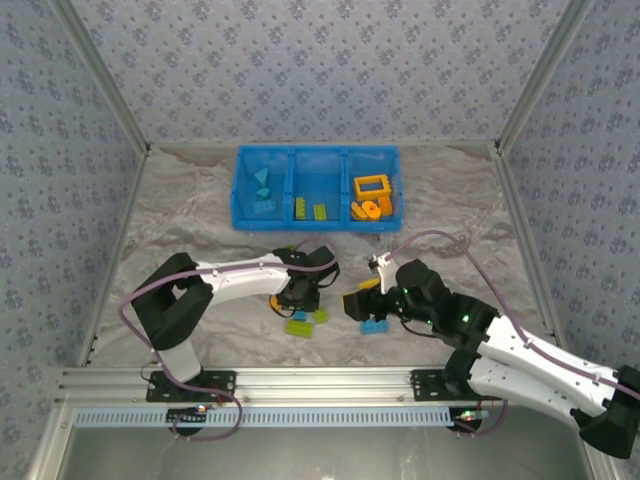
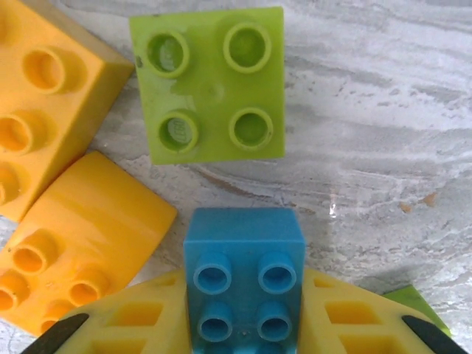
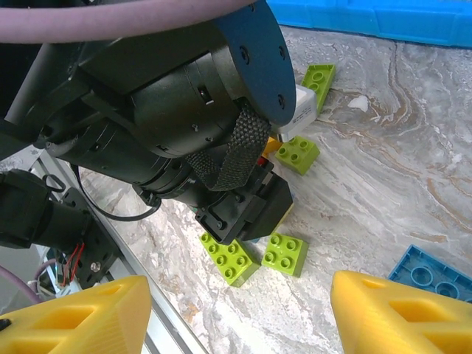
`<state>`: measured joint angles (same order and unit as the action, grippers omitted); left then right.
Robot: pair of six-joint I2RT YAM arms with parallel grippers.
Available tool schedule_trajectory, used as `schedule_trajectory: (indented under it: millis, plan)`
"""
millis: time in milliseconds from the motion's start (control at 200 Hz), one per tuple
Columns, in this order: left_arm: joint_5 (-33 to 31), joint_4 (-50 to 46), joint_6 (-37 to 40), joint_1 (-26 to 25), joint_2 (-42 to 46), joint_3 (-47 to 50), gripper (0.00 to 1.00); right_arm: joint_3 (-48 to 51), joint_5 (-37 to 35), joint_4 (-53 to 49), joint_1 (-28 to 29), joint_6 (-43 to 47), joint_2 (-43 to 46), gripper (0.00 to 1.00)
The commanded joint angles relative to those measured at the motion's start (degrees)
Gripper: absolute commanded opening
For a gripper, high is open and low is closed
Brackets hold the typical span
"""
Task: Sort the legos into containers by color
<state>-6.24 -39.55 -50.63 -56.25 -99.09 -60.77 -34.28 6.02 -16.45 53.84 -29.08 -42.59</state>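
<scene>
In the left wrist view my left gripper (image 2: 243, 310) is shut on a blue lego (image 2: 243, 258), one yellow finger against each side. A lime green four-stud lego (image 2: 210, 85) lies just ahead, and two orange legos (image 2: 44, 96) (image 2: 81, 243) lie to the left. From above, the left gripper (image 1: 298, 297) is low over the loose legos at mid-table. My right gripper (image 1: 362, 303) is beside it and open, with nothing between its fingertips (image 3: 402, 317). The blue bin (image 1: 240, 190) of three containers holds teal, green and orange pieces.
The left arm's wrist (image 3: 162, 110) fills much of the right wrist view, close ahead. Under it lie lime green bricks (image 3: 230, 258) (image 3: 285, 253), with others farther off (image 3: 297, 153). A blue plate (image 3: 431, 276) lies at the right. The table's metal front rail (image 1: 300, 385) runs near the arm bases.
</scene>
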Motion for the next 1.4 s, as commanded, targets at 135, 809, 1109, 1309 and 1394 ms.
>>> schedule_trajectory:
  millis: [135, 809, 1109, 1309, 1394]
  plan:
    - [-6.5, -10.9, 2.6, 2.2, 10.9, -10.9, 0.31, -4.8, -3.8, 0.2, 0.2, 1.9, 0.9, 0.68]
    - [12.7, -4.3, 23.3, 38.4, -19.2, -50.3, 0.30, -14.7, -6.3, 20.2, -4.6, 1.2, -19.9, 0.68]
    - [17.2, -6.7, 22.6, 39.7, -31.4, -62.3, 0.31, -24.9, -10.8, 24.4, -4.9, 9.3, -32.1, 0.69]
    - [17.3, -7.2, 21.9, 39.7, -34.6, -63.9, 0.32, -35.5, -13.1, 18.6, -5.0, 11.7, -38.6, 0.69]
    - [17.2, -7.4, 22.2, 39.7, -35.5, -64.0, 0.32, -38.5, -13.9, 16.2, -4.8, 11.8, -39.9, 0.69]
